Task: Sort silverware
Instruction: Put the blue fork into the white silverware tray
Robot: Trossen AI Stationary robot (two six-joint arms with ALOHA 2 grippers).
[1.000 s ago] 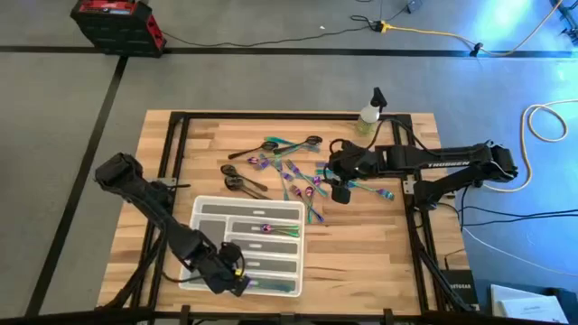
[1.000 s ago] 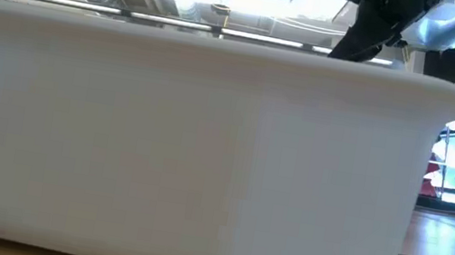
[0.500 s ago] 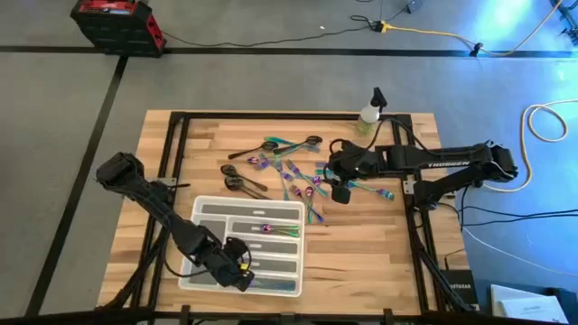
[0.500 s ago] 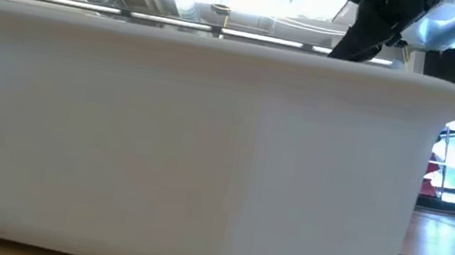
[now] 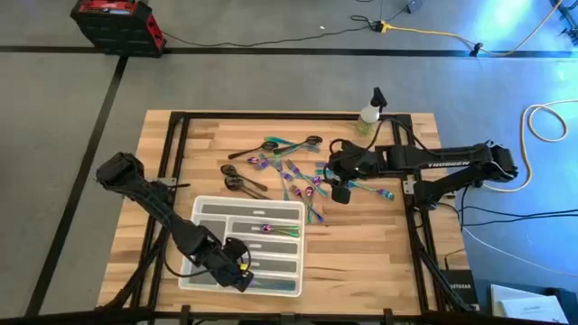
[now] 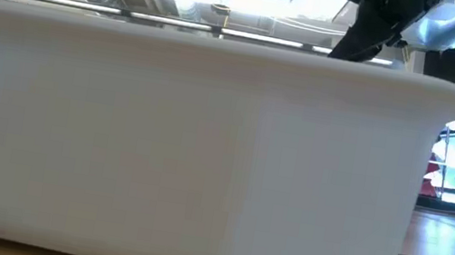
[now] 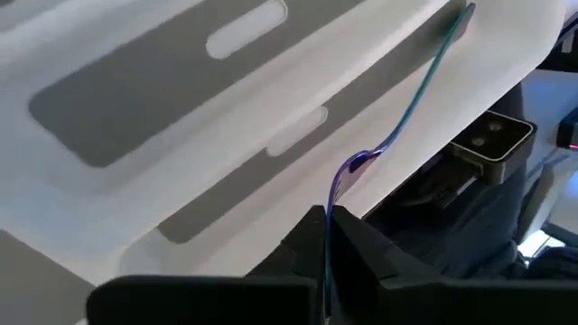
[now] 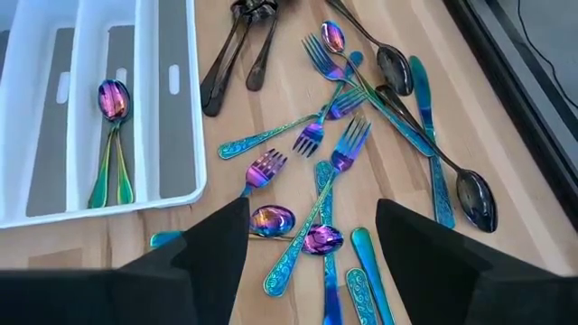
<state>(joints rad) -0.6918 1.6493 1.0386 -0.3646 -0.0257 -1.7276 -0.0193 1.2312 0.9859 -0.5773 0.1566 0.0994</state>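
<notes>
My left arm reaches low over the white tray (image 5: 209,209), its claw (image 7: 325,236) pinched on an iridescent utensil (image 7: 406,113) above the near compartments. My right claw (image 8: 312,239) hovers spread wide over the loose silverware (image 8: 339,135) on the bench (image 5: 361,239).

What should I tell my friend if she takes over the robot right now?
Left gripper: shut on an iridescent utensil, held over the near end of the white tray.
Right gripper: open, hovering over the loose pile on the table.
Done: two iridescent spoons lie in one tray compartment.
Left: drop the held piece in, then sort the remaining forks, knives, spoons and dark pieces.
</notes>
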